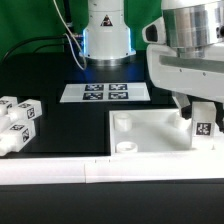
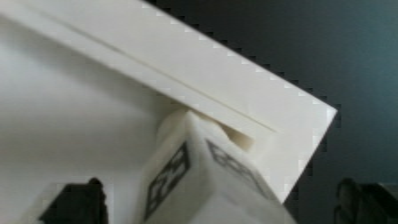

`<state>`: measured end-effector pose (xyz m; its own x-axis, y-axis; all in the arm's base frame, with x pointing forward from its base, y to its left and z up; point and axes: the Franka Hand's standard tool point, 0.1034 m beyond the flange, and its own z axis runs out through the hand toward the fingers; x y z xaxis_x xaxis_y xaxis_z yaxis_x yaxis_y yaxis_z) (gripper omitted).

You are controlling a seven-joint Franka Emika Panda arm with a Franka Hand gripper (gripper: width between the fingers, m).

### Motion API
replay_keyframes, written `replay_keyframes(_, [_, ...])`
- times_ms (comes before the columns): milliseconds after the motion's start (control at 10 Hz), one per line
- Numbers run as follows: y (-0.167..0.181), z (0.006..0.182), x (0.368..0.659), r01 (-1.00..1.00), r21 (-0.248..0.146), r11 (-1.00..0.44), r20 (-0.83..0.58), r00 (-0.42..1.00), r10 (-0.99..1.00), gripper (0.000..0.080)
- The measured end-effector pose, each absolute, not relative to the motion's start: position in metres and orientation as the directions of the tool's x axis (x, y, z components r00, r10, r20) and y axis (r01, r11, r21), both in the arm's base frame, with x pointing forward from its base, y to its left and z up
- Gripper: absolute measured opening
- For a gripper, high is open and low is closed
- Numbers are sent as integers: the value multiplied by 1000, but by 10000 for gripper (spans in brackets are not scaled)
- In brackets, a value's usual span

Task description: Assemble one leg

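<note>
The leg [image 1: 203, 124], a chunky white post with black-and-white tags, stands upright at the near corner of the white panel [image 1: 150, 131] on the exterior view's right. In the wrist view the leg [image 2: 199, 165] rises from a round corner socket of the panel [image 2: 89, 110]. My gripper [image 1: 197, 112] is straight above it. In the wrist view my gripper [image 2: 222, 205] straddles the leg, with the dark fingers [image 2: 80, 203] standing apart from its sides and a gap on each side. The jaws are open. The leg's lower end is hidden in the socket.
Several more white tagged legs [image 1: 17, 122] lie at the exterior view's left. The marker board [image 1: 105, 92] lies behind the panel, in front of the robot base [image 1: 106, 35]. A long white rail [image 1: 100, 172] runs along the front edge.
</note>
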<state>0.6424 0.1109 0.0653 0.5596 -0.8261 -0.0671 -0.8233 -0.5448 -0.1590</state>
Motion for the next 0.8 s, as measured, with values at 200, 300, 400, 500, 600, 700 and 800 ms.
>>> replay_keyframes(200, [114, 67, 641, -605, -113, -788, 17, 792, -610, 649])
replay_keyframes(300, [111, 68, 643, -404, -89, -910, 59, 910, -410, 649])
replay_keyframes(400, [107, 66, 645, -318, -87, -944, 74, 943, -324, 649])
replay_keyframes(500, [108, 66, 645, -370, -90, -924, 69, 924, -377, 637])
replay_keyframes(600, [108, 66, 645, -380, -91, -920, 68, 920, -387, 637])
replay_keyframes(700, [107, 66, 645, -391, -91, -916, 67, 915, -397, 464])
replay_keyframes(800, [107, 66, 645, -425, -94, -900, 63, 900, -431, 283])
